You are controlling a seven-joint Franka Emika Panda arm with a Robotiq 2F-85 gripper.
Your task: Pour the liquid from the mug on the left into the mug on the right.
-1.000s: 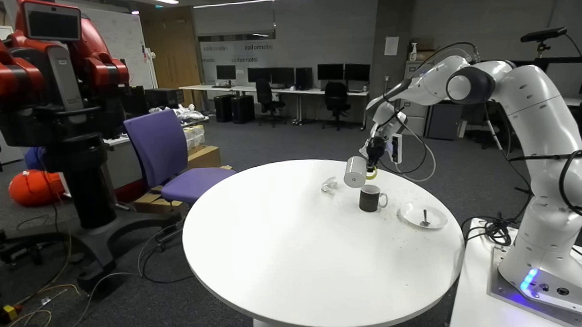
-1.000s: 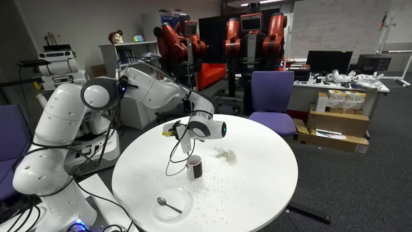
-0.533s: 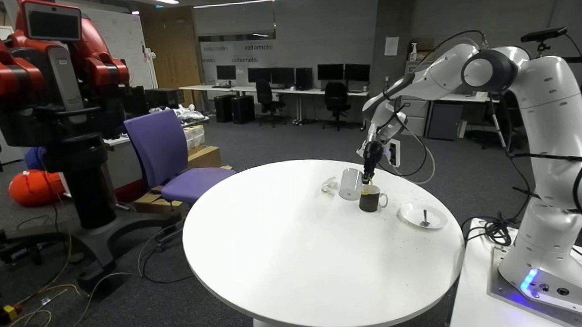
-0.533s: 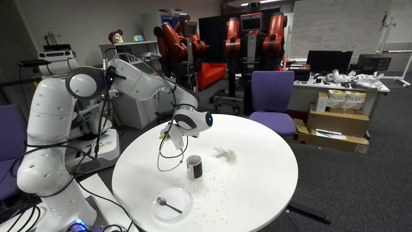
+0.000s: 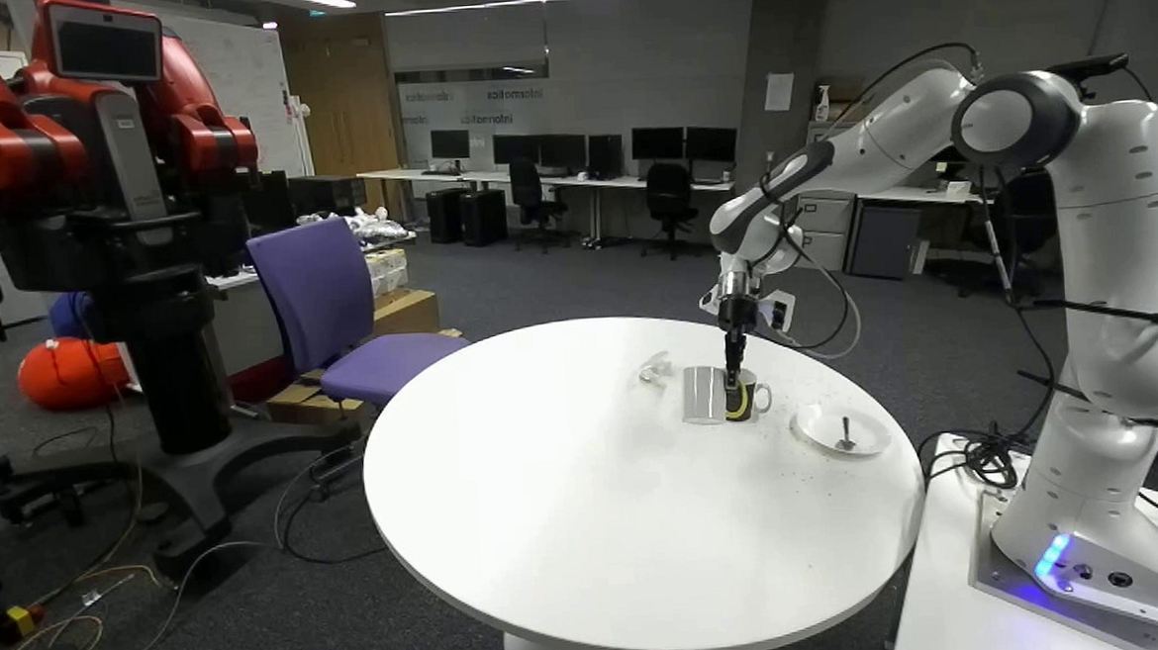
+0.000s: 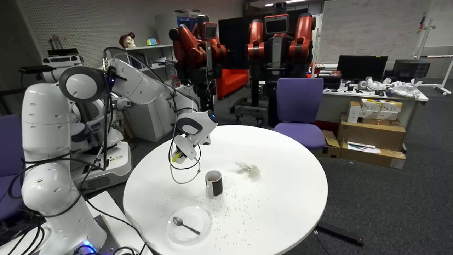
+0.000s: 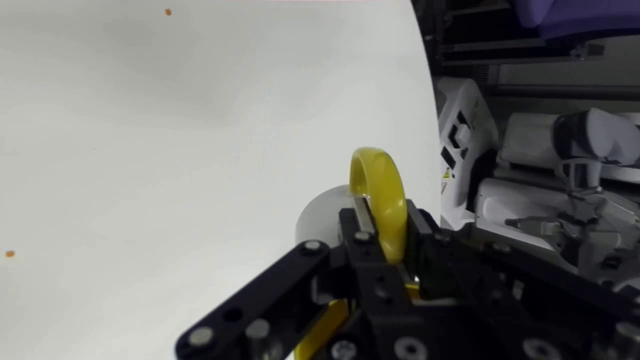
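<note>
My gripper (image 5: 734, 374) is shut on the yellow handle (image 7: 381, 185) of a white mug (image 5: 704, 396). The mug is tilted and well above the table. In the wrist view its pale body (image 7: 319, 217) shows left of the fingers (image 7: 384, 215). In an exterior view it is mostly hidden behind the wrist, with some yellow (image 6: 176, 157) showing. A dark mug (image 6: 217, 185) with a white handle stands upright on the table, apart from the held mug. In an exterior view the dark mug (image 5: 750, 405) is partly hidden behind the gripper and held mug.
A white plate (image 5: 867, 437) with a spoon (image 6: 187, 226) lies on the round white table (image 5: 589, 523). Crumpled clear plastic (image 6: 249, 170) lies near the dark mug. Small bits are scattered over the table. A purple chair (image 6: 299, 106) stands at the table's edge.
My gripper has moved down with the white mug and away from the dark mug. The white mug has turned partway back toward upright but is still tilted. The dark mug has not moved.
</note>
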